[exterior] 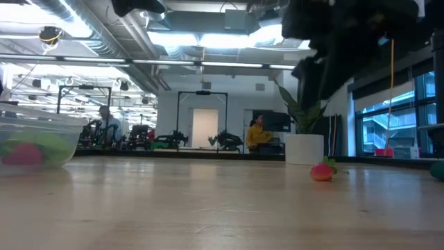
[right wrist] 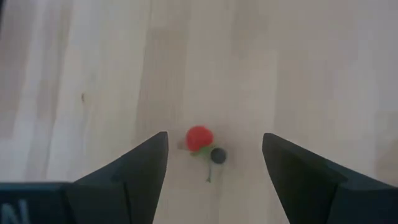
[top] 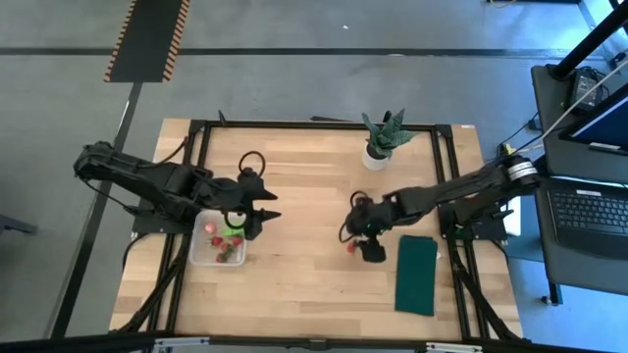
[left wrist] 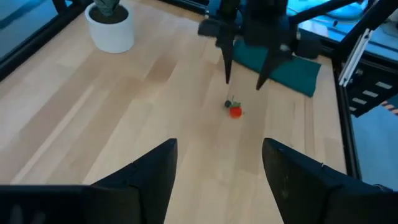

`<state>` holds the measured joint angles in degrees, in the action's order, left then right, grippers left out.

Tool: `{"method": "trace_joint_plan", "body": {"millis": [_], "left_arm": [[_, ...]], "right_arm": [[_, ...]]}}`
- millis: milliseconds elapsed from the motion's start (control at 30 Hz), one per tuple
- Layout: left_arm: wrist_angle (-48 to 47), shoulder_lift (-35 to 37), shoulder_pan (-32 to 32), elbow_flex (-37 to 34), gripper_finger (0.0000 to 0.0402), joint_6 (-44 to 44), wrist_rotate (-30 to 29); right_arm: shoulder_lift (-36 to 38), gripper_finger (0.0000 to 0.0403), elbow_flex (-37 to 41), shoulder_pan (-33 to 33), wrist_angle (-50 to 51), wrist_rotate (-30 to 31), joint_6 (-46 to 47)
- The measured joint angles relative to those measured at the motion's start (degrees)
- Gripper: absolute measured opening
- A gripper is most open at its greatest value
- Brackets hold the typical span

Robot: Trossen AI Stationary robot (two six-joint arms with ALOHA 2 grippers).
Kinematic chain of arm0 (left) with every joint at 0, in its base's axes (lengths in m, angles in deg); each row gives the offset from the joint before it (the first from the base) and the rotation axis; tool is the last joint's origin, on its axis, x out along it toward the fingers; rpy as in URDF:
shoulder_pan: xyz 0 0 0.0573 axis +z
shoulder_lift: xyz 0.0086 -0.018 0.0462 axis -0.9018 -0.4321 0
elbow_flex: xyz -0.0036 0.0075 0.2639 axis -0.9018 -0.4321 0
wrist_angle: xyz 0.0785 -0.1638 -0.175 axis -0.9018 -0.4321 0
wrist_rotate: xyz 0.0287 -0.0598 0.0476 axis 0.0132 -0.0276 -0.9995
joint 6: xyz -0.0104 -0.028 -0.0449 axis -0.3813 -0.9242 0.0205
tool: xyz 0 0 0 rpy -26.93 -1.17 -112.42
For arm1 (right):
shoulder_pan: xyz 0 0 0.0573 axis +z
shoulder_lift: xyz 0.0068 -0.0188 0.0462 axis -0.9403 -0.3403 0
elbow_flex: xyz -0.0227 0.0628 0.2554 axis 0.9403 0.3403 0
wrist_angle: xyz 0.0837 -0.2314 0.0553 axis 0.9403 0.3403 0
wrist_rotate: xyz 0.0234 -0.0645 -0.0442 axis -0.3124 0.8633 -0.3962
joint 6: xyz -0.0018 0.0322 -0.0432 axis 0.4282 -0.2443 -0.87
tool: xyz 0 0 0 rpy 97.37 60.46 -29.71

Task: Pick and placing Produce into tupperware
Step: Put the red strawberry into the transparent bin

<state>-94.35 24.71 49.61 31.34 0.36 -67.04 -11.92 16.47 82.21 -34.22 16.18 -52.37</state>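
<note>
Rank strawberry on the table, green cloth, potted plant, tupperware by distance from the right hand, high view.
1. Strawberry: on the table right beside the open right hand.
2. Green cloth: just outboard of it.
3. Potted plant: table's far edge.
4. Tupperware: across the table, below the left hand.

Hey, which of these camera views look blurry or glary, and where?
Low view: ceiling lights glare; the right gripper is a dark, backlit shape; the tupperware is soft at the edge. Right wrist view: the strawberry is slightly soft but the fingers are sharp. High view: evenly lit across the table.
</note>
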Motion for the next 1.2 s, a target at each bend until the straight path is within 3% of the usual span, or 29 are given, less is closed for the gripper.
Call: {"method": "trace_joint_plan", "body": {"millis": [667, 1200], "left_arm": [[-0.1, -0.6, 0.0, 0.0, 0.0228, 0.1, 0.0], [-0.2, -0.6, 0.0, 0.0, 0.0228, 0.1, 0.0]], "right_arm": [[-15.5, 0.0261, 0.1, 3.5, -5.1, 2.8, -4.5], [-17.0, 0.0154, 0.0, 3.5, -6.6, 2.8, -5.9]]}}
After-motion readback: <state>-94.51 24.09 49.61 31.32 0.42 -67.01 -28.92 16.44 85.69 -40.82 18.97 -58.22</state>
